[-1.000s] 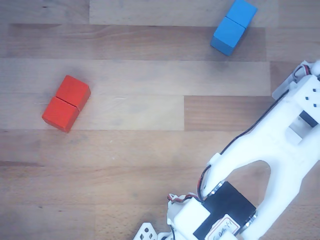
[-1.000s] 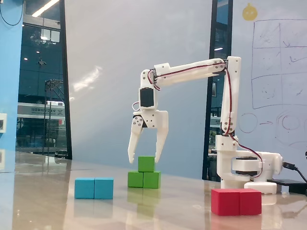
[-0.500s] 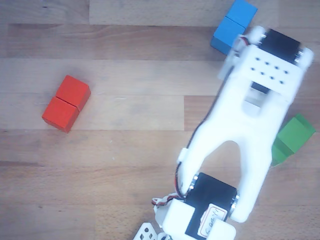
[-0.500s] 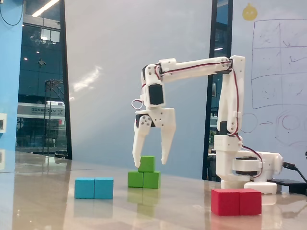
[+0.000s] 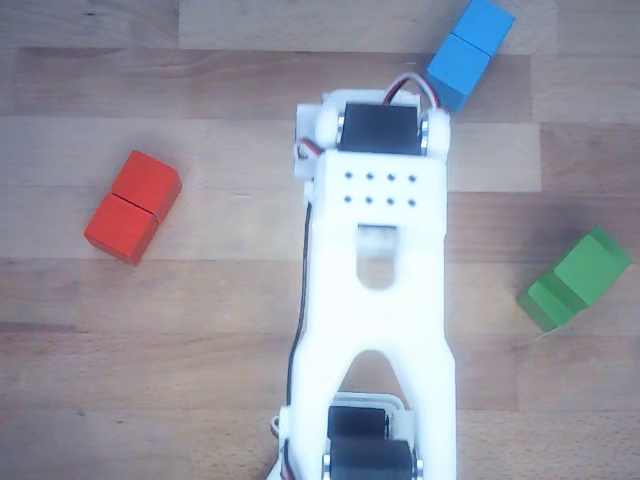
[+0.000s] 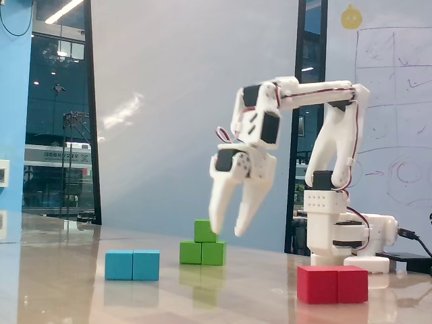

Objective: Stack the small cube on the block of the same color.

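Observation:
The small green cube (image 6: 204, 231) sits on top of the middle of the green elongated block (image 6: 202, 253) in the fixed view. In the other view the cube (image 5: 594, 262) rests on the block (image 5: 543, 302) at the right edge of the table. My gripper (image 6: 228, 231) hangs open and empty, pointing down just right of the cube, with its left fingertip (image 6: 216, 226) at the cube's right edge. I cannot tell whether it touches the cube. In the other view the white arm (image 5: 375, 260) fills the middle and hides the fingers.
A red double block (image 5: 133, 206) lies at the left in the other view and at the front right in the fixed view (image 6: 333, 284). A blue double block (image 5: 470, 50) lies at the top, and at the front left in the fixed view (image 6: 132, 265). The arm base (image 6: 341, 233) stands at the right.

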`<move>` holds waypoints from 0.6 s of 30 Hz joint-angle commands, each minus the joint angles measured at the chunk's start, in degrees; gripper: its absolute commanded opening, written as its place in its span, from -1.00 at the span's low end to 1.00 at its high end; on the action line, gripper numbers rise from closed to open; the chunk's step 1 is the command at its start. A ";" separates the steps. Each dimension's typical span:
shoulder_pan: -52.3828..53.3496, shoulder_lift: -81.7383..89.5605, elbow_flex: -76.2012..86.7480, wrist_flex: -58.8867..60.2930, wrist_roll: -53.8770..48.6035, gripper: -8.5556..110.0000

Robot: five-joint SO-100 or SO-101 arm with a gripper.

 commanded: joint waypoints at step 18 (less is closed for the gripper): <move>-0.70 43.33 35.42 -10.20 0.35 -0.86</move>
